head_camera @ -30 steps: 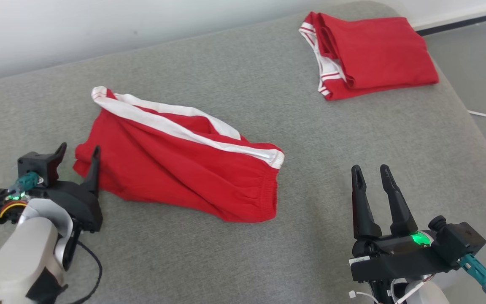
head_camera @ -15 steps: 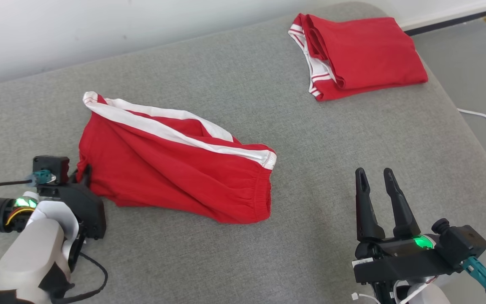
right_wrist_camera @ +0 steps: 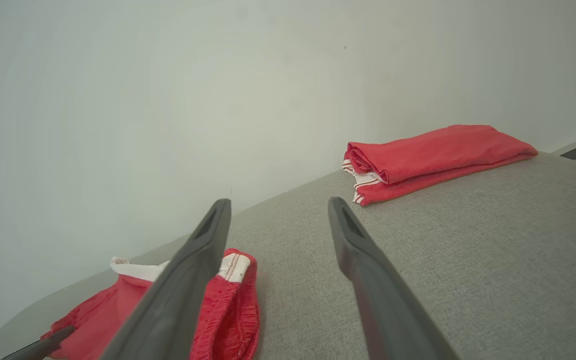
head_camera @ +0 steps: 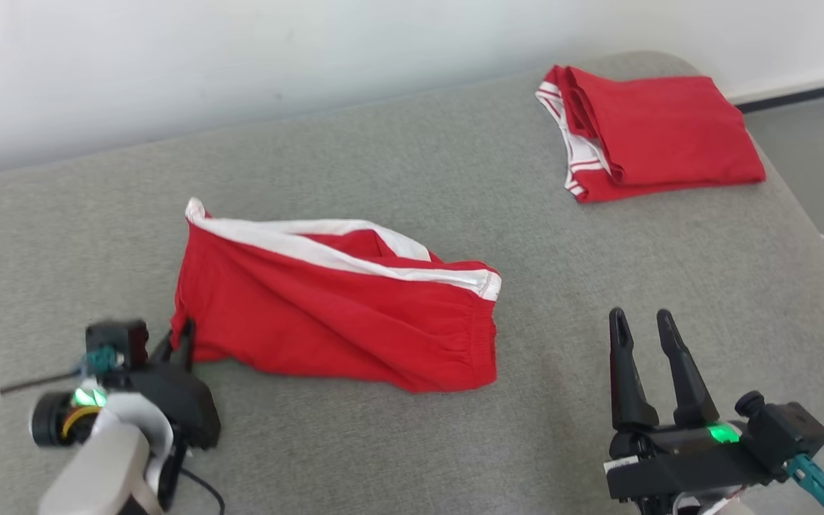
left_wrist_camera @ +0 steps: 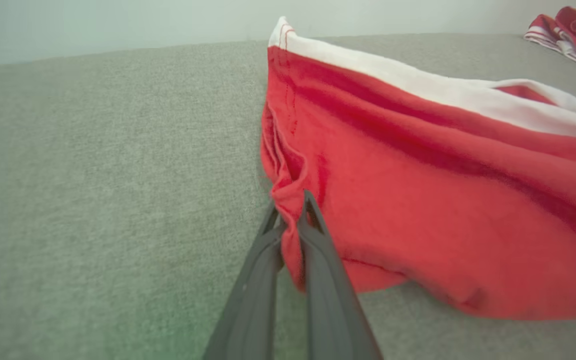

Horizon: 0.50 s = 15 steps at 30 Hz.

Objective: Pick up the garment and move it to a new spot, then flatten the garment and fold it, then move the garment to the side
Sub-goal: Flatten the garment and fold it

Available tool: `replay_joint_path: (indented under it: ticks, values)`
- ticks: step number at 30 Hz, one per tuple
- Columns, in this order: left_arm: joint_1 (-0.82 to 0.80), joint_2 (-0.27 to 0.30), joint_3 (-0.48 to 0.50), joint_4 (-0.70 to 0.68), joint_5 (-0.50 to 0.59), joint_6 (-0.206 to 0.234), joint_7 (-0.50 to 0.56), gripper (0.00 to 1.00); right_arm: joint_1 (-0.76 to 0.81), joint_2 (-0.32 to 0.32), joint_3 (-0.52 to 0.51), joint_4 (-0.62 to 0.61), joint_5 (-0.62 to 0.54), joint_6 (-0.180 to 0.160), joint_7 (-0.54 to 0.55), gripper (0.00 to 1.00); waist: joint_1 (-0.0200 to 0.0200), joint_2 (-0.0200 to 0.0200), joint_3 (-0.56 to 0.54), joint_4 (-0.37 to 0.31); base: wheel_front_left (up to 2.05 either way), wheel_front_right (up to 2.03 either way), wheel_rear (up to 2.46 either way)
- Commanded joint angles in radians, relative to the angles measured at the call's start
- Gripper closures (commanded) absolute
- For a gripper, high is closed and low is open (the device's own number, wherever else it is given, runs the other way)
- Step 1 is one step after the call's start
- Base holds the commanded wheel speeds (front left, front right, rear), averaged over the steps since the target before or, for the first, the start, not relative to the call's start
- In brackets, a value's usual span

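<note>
Surface [head_camera: 398, 179]: grey and padded, carrying everything.
Garment [head_camera: 333, 329]: red shorts with a white band, lying rumpled left of centre, the left edge bunched up.
Folded red cloth [head_camera: 662, 129]: at the far right corner, well apart from the shorts.
Right claw [head_camera: 641, 322]: fingers spread wide, gripping nothing, right of the shorts.
Left claw [left_wrist_camera: 290, 210]: pinched nearly closed on the shorts' red left edge.

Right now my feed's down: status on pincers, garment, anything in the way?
Left pincer shut on red shorts, at their left edge. Right pincer open, apart from them. Folded red garment far right, not in the way.
</note>
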Motion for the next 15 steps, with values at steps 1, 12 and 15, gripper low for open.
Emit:
replay_joint_path:
  ticks: [1,12,15]
  values:
    - [0.027,-0.005,0.009,-0.010,-0.004,0.007,-0.007,1.00,0.014,0.002,-0.002,0.004,-0.005,-0.003,0.000,0.00,0.0000,0.0001,-0.026,0.027,0.00,0.00,0.00]
    - [0.373,-0.027,0.122,-0.357,-0.009,0.117,-0.017,1.00,0.056,0.002,-0.023,0.021,-0.017,-0.003,0.000,0.00,0.0000,0.0001,-0.084,0.099,0.00,0.00,0.00]
    - [0.451,-0.024,0.141,-0.446,0.003,0.141,-0.017,1.00,0.070,0.002,-0.030,0.028,-0.024,-0.003,0.000,0.00,0.0000,0.0001,-0.089,0.116,0.00,0.00,0.00]
